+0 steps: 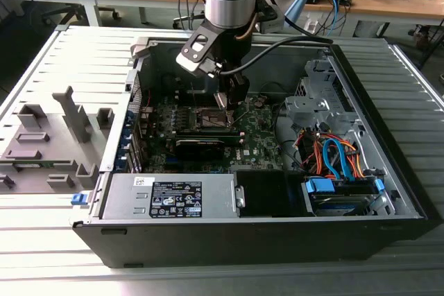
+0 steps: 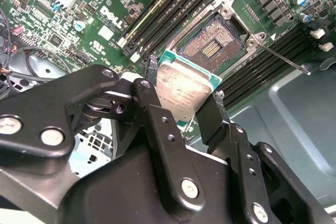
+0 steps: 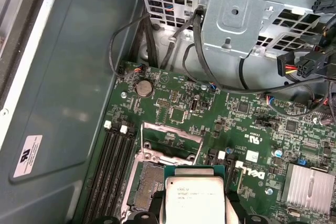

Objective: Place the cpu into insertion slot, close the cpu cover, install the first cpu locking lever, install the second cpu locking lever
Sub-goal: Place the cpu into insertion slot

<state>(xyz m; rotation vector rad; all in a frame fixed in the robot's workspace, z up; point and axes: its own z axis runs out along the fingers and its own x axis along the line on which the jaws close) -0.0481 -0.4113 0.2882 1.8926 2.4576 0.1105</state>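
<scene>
- Open computer case (image 1: 277, 230), lying on its side.
- Green motherboard (image 1: 260, 145) on its floor.
- Gripper (image 2: 182, 88) poised over the board, fingers (image 2: 153, 72) clamped on two opposite edges of the cpu.
- Insertion slot (image 2: 210, 45) bare, contacts exposed, just past the fingertips.
- Cpu cover (image 3: 170, 141) standing open behind the slot.
- Cpu (image 3: 195, 202) held above the slot's near edge, overlapping it, not seated.
</scene>
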